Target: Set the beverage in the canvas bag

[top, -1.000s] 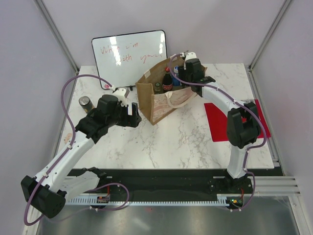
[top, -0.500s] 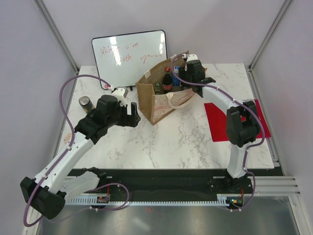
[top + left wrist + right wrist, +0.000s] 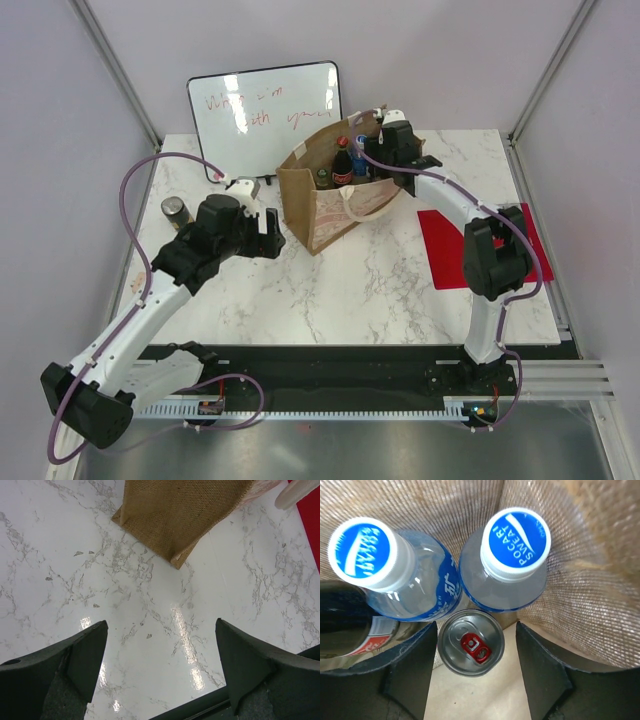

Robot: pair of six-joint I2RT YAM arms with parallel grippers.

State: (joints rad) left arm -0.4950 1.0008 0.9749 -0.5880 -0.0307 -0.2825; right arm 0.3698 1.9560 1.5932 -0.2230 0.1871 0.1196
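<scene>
right arm's wrist has sunk a little over the bag's mouth since a second ago, while the left arm has hardly stirred. the right gripper is down inside the canvas bag. its jaws stand apart on either side of a silver can, which sits upright below them. a sliver of gap shows on the can's 3 o'clock side, so i judge it released, not held.

that beverage looks delivered: the can rests deep in the bag with two blue-capped bottles at its 12 o'clock and a dark bottle at its 9 o'clock. what seems left for this arm is to lift clear without snagging the cloth. a second can stands on the table well off at the bag's 9 o'clock, so more may remain to pack.

the left gripper hovers over bare marble, fingers wide and holding nothing, with a bag corner at its 12 o'clock.

only the right wrist view shows the silver can and the gap beside it; from above, the arm hides that spot. only the top view shows the outside can and the white board at the bag's 11 o'clock; the red mat at its 4 o'clock also shows in the left wrist view. the left wrist view gives the bag's weave and footing, nothing of its contents.
</scene>
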